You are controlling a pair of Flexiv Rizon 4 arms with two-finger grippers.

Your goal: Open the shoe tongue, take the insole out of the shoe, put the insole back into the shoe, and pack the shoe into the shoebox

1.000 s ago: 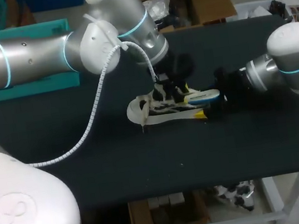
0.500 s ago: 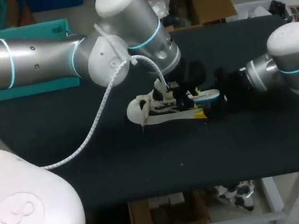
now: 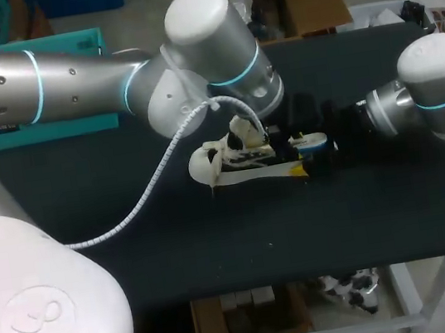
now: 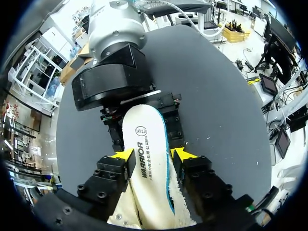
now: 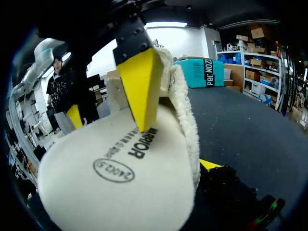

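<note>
Two yellow-tipped fingers (image 4: 123,155) of the left gripper (image 4: 149,155) stood part open around the white insole (image 4: 143,139), which jutted from the shoe (image 3: 235,165) at mid-table (image 3: 131,230); the right gripper's (image 3: 311,154) grasp could not be determined.

Overall light: bright, even, from overhead; no hard-edged shadows anywhere.
Head view: the dark surface (image 3: 131,230) swallows light and looks flat; only a faint, soft shadow sits under the shoe (image 3: 244,167).
Glare: broad white highlights on the silver shell of the left arm (image 3: 202,27) and on the right arm (image 3: 434,68); their teal rings glow.
Left wrist view: the pale insole (image 4: 144,163) is the brightest thing, almost washed out; black parts around it lose detail.
Right wrist view: strong backlight from the bright room; the parts above the insole turn to silhouette.
Focus: the insole's nearest edge looks soft there.
Distortion: straight lines bow toward both wrist views' rims.
</note>
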